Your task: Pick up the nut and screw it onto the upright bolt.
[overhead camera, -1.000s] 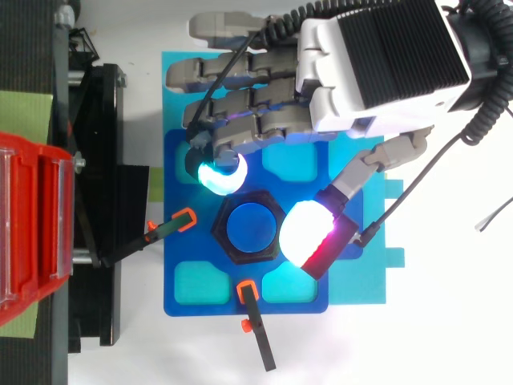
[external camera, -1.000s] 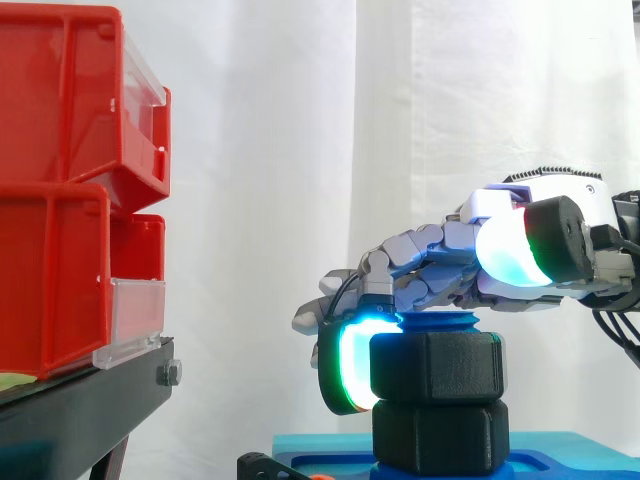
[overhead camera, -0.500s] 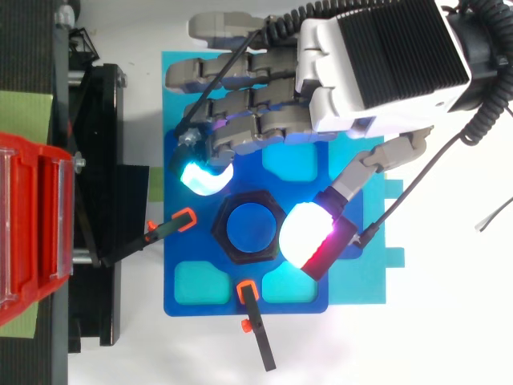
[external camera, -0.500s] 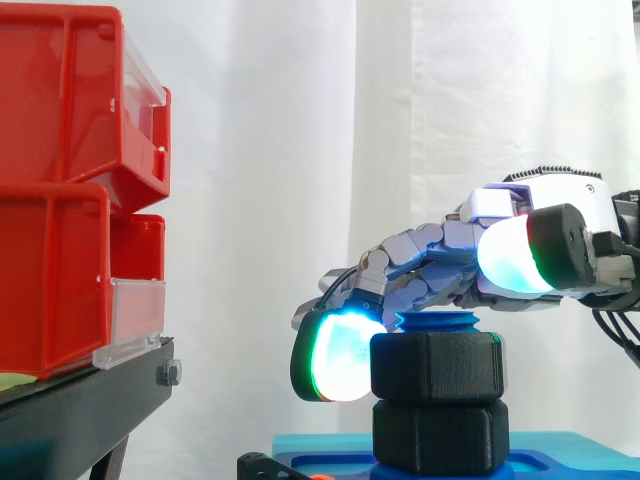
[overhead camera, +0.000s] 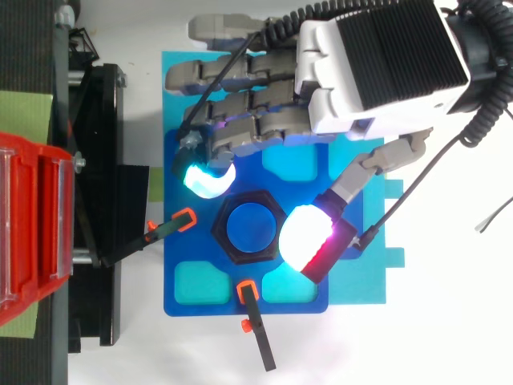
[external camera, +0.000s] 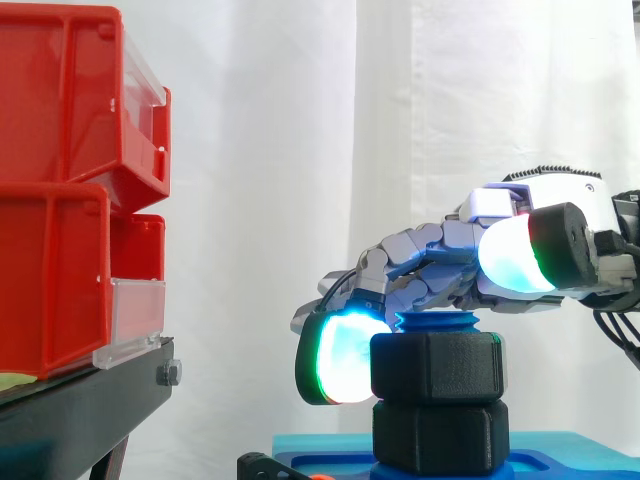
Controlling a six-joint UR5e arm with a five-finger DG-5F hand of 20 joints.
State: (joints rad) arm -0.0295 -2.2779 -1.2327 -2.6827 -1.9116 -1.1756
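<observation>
A black hex nut (external camera: 436, 365) sits on the blue upright bolt (overhead camera: 250, 228), whose top (external camera: 437, 322) pokes out above it. Under the nut is a second black hex piece (external camera: 438, 435) on the blue base plate (overhead camera: 192, 281). My hand (overhead camera: 377, 56) arches over the bolt from the right, fingers loosely bent. One glowing fingertip (external camera: 338, 357) hangs at the nut's height just left of it, a small gap apart in the top view. The thumb's white pad (external camera: 512, 252) sits higher than the nut, over its right edge (overhead camera: 306, 239). Nothing is gripped.
Red bins (external camera: 60, 200) stand stacked on the black stand (overhead camera: 100, 200) at the left. Two orange-tipped black clamps (overhead camera: 172, 224) (overhead camera: 255, 321) hold the base plate at its left and front edges. White curtain behind.
The glowing fingertip left the nut's left side, swung out leftward, then came slightly back toward it. The thumb and palm barely moved. The nut stays on the bolt.
</observation>
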